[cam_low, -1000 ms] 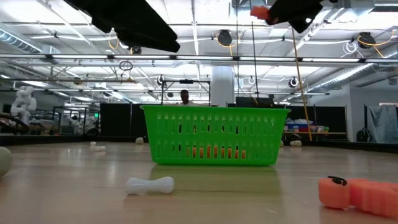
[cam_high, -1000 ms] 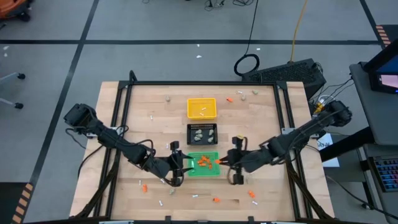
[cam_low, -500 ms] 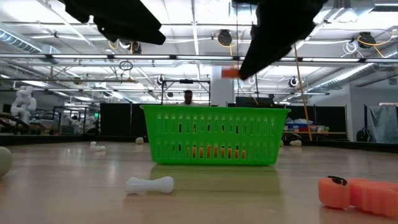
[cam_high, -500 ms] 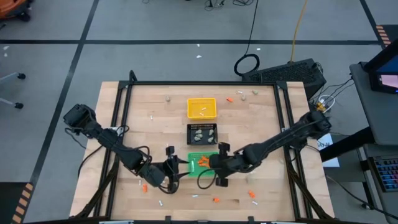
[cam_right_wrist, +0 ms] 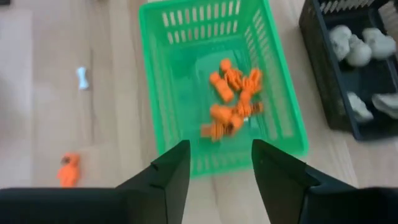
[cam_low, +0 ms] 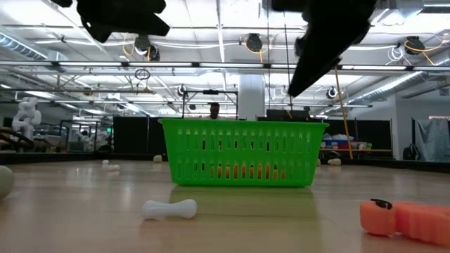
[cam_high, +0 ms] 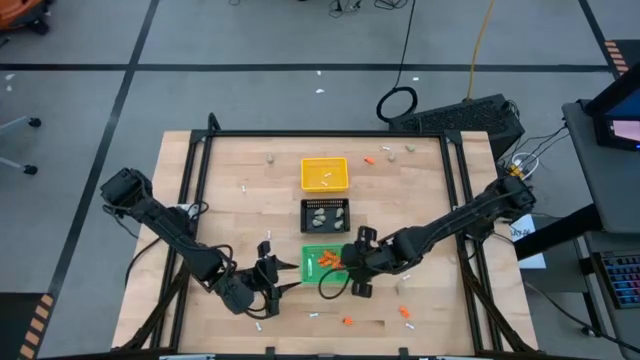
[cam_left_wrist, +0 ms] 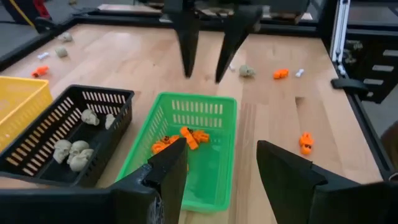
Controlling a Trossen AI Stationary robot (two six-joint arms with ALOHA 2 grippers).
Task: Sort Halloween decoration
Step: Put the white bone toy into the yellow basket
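The green tray (cam_high: 312,270) holds a cluster of orange bits (cam_right_wrist: 233,93). My right gripper (cam_right_wrist: 214,168) hovers open over the tray's right part (cam_high: 346,264), holding nothing; the orange bits show below it. The left wrist view looks across the tray at the right gripper's two spread fingers (cam_left_wrist: 210,62). My left gripper (cam_high: 272,283) is open above the table left of the green tray (cam_left_wrist: 186,149), also holding nothing. Beige-grey lumps (cam_high: 326,212) lie in the black tray, thin white sticks (cam_high: 322,180) in the yellow one. More pieces lie loose on the wood.
Loose orange bits (cam_high: 347,321) (cam_high: 405,312) and a white stick (cam_low: 169,208) lie near the table's near edge; another orange bit (cam_left_wrist: 305,142) is right of the green tray. A few pieces (cam_high: 389,153) sit by the far edge. Black frame rails run along both sides.
My right gripper held an orange bit over the green tray, came lower over it and let go; the bit is gone from its tip. My left gripper drew back from the tray toward the table's near left.
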